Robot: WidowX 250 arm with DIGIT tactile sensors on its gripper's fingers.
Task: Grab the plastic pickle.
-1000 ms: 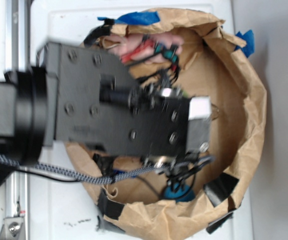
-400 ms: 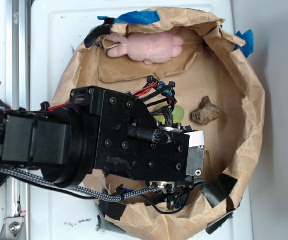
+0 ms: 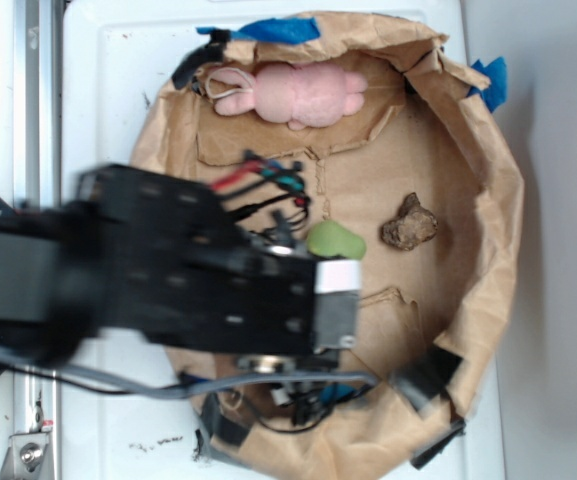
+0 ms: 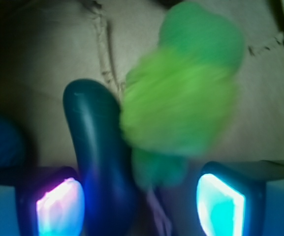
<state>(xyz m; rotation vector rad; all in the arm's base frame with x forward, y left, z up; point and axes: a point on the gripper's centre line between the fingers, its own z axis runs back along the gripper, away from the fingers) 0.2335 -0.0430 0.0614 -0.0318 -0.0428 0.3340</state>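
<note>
Gripper point(image 4: 141, 204) jaws stand wide apart; the plastic pickle point(image 4: 98, 162) lies between them toward seven o'clock, unclamped, the fuzzy green toy point(image 4: 181, 98) just beside it at two o'clock.

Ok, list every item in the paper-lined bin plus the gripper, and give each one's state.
plastic pickle: lying between the open fingers, against the left pad, not clamped.
fuzzy green toy: loose, lying beside the pickle.
pink plush: lying at the bin's edge.
brown lump: resting on the paper, apart.
gripper: open, low over the pickle.
</note>
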